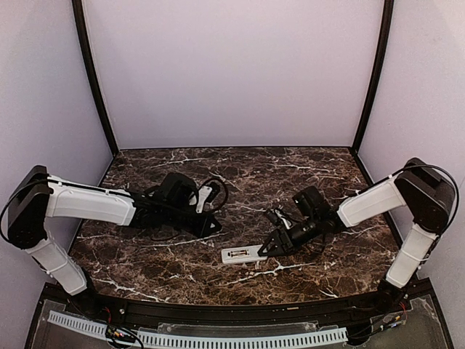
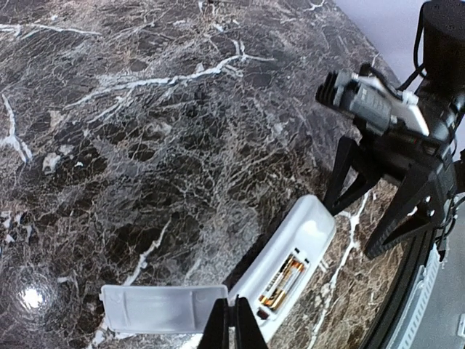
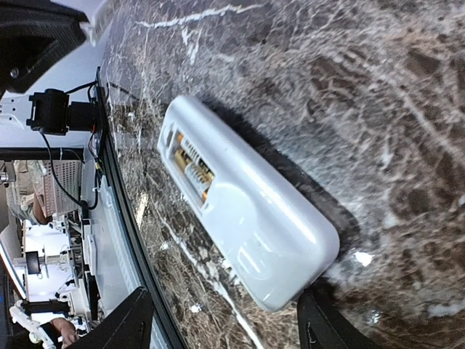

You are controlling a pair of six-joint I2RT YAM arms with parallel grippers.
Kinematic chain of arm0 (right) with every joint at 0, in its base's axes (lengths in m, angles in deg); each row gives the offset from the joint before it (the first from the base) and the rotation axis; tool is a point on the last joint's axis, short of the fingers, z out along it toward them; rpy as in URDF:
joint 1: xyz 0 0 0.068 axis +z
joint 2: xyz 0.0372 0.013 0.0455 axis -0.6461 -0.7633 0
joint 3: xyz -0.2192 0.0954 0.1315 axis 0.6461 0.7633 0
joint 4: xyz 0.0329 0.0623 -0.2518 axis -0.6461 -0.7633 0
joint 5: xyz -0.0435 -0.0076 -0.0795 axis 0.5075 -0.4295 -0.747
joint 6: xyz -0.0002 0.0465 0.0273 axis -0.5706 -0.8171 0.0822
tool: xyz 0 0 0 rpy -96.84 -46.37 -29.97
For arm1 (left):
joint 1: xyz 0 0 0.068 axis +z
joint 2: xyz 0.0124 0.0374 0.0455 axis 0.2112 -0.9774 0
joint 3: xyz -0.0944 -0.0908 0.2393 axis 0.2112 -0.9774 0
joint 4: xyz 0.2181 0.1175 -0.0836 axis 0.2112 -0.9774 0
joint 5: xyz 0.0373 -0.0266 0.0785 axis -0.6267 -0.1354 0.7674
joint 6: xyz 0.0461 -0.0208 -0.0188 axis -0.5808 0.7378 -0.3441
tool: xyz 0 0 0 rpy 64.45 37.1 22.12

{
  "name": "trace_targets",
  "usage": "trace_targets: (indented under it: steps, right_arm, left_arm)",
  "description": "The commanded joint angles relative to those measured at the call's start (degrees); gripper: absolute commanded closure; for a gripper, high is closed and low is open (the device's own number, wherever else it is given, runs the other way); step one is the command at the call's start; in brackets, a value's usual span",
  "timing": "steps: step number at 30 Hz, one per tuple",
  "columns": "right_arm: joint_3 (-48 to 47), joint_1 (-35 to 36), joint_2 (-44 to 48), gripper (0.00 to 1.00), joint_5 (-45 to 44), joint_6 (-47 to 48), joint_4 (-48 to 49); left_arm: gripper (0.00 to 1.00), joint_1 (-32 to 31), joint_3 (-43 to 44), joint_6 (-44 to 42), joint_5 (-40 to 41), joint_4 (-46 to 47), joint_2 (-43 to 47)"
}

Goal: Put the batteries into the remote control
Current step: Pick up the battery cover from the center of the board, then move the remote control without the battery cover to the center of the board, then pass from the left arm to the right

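Note:
The white remote control (image 1: pixel 243 254) lies back-up on the marble, its compartment uncovered. The batteries (image 2: pixel 285 280) sit inside it, gold and pale, and show again in the right wrist view (image 3: pixel 190 169). My right gripper (image 3: pixel 229 327) is open and straddles the remote's rounded end (image 3: pixel 283 254). Its right finger is close to the corner and its left finger stands well clear. My left gripper (image 2: pixel 234 320) is shut, its tips at the right end of the flat white cover piece (image 2: pixel 160 309). Whether they touch it I cannot tell. From above, the left gripper (image 1: pixel 212 224) is left of the remote.
A black rail (image 1: pixel 232 313) runs along the table's near edge, close below the remote. Pale walls with black corner posts (image 1: pixel 94 80) enclose the table (image 1: pixel 240 171) on three sides. Loose cables hang round both wrists.

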Motion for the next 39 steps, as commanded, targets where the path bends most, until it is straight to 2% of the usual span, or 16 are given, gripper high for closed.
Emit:
trace_targets:
  steps: [1,5,11,14,19,28,34,39]
  right_arm:
    - [2.84,2.95,2.32,0.33,1.33,-3.32,2.29]
    - [4.01,3.37,6.25,0.33,0.45,-2.12,2.02]
    - [1.81,3.37,16.44,0.29,-10.36,8.18,-1.06]
    - [0.07,3.84,19.93,0.30,-13.46,13.43,0.27]
    - [-1.36,5.68,25.16,0.29,-15.73,22.28,4.33]
    - [-4.92,12.12,29.49,0.29,-22.43,33.98,6.84]
    - [-6.84,20.11,28.95,0.30,-34.36,40.87,6.51]
    - [-7.53,24.40,27.64,0.29,-41.57,45.58,8.71]
  left_arm:
    - [1.00,1.66,-2.68,2.44,-4.96,5.10,3.02]
    - [1.00,2.91,-4.65,4.55,-10.61,9.84,4.48]
    - [1.00,3.94,-5.78,10.38,-26.54,19.89,6.30]
    - [1.00,3.95,-6.67,17.84,-34.79,30.09,6.30]
    - [0.99,3.95,-8.17,28.38,-42.49,46.28,6.38]
    - [0.99,3.86,-8.36,37.71,-46.58,57.27,6.65]
    - [0.99,3.87,-9.23,42.94,-45.52,64.29,5.64]
    - [0.99,3.86,-9.94,50.03,-44.33,74.10,3.20]
